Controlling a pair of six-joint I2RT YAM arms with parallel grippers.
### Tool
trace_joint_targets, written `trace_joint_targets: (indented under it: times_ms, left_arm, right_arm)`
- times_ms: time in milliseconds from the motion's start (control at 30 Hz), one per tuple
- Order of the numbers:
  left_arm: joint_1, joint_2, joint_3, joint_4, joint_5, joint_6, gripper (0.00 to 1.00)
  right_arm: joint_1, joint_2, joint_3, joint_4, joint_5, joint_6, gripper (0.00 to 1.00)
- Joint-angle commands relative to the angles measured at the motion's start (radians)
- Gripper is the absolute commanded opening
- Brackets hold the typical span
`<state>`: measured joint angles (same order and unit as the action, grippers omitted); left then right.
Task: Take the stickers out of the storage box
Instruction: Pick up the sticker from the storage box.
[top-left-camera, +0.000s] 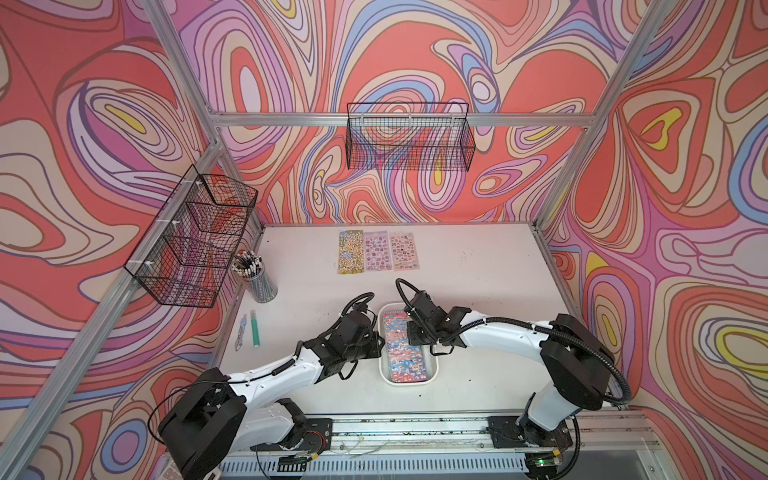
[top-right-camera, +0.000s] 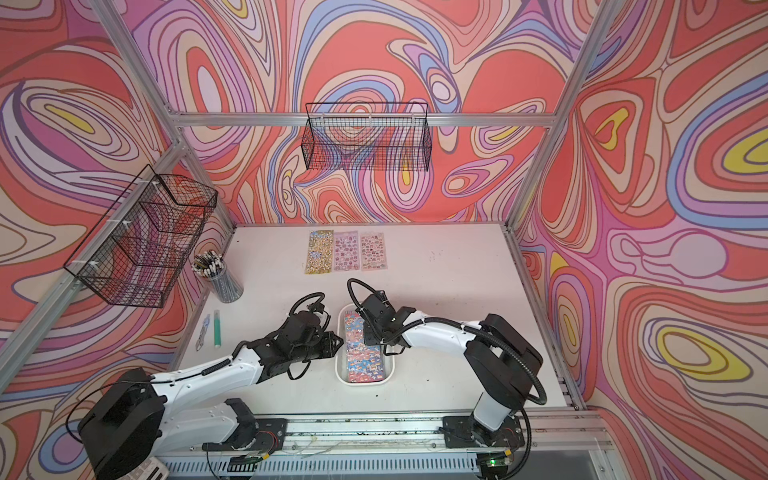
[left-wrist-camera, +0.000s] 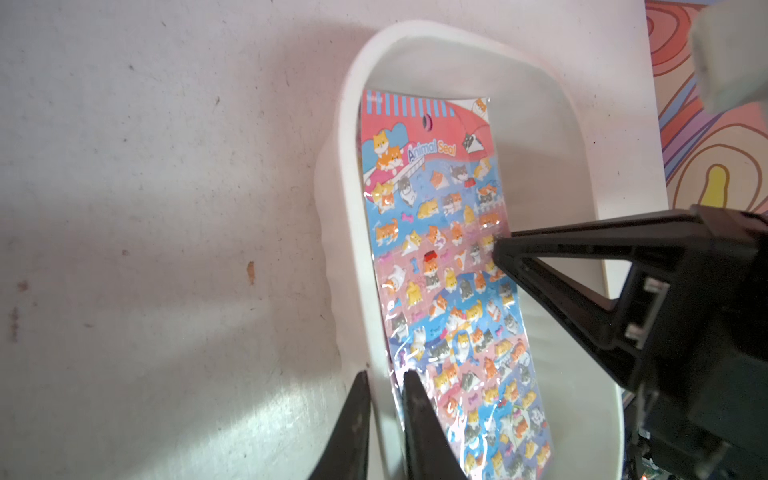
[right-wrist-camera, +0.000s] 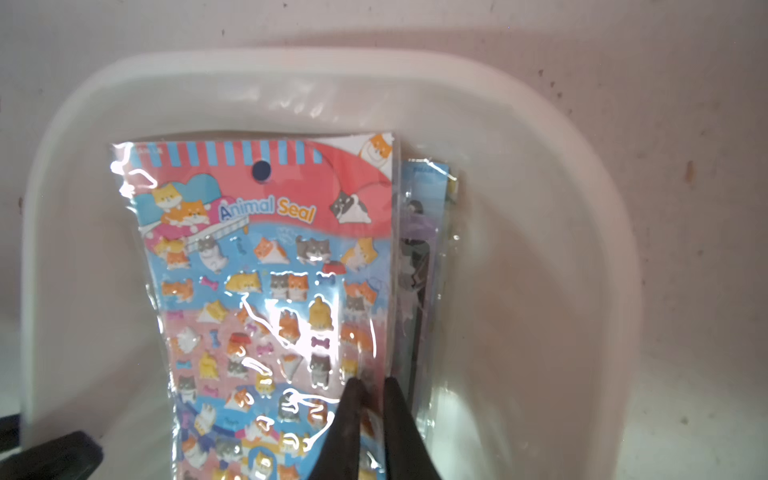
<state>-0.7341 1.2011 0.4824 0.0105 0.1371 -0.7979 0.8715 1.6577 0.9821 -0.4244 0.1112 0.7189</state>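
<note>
Glossily sleeved, the stickers (right-wrist-camera: 270, 291) show orange and grey cartoon animals.

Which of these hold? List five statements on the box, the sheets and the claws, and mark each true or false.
1. Three sticker sheets lie side by side on the table. True.
2. The left claw clamps the storage box by its wall. True.
3. The storage box is empty. False: it holds a stack, with the Animal Seal sheet on top.
4. The right claw hangs open over bare table. False: it is closed on the Animal Seal sheet's edge, inside the box.
5. The pencil cup lies tipped over. False: it stands upright.
</note>
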Motion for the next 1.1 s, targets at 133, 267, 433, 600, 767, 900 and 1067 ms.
trace_joint_targets:
  times_ms: [133,267,433,600,767,900,1067]
  left_arm:
    - [-0.004,0.023,0.004,-0.010,-0.009,-0.006,0.18]
    - [-0.005,0.028,0.007,-0.009,-0.008,-0.006,0.18]
    - [-0.005,0.025,0.008,-0.012,-0.010,-0.006,0.18]
    - [-0.004,0.017,0.002,-0.016,-0.013,-0.006,0.18]
    - [-0.005,0.002,0.000,-0.028,-0.021,-0.005,0.18]
    - [-0.005,-0.009,0.002,-0.041,-0.025,-0.003,0.18]
    - [-0.004,-0.023,0.007,-0.062,-0.034,0.002,0.18]
  right_arm:
    - [0.006,-0.026,0.009,-0.021,-0.025,0.004,0.05]
    - [0.007,-0.029,0.017,-0.028,-0.024,0.001,0.00]
    - [0.006,-0.038,0.034,-0.043,-0.018,-0.005,0.00]
    - [0.007,-0.066,0.066,-0.081,-0.002,-0.020,0.00]
    - [0.004,-0.118,0.098,-0.108,0.016,-0.037,0.00]
    - [-0.002,-0.127,0.129,-0.151,0.020,-0.059,0.00]
    - [-0.015,-0.158,0.169,-0.195,0.017,-0.093,0.00]
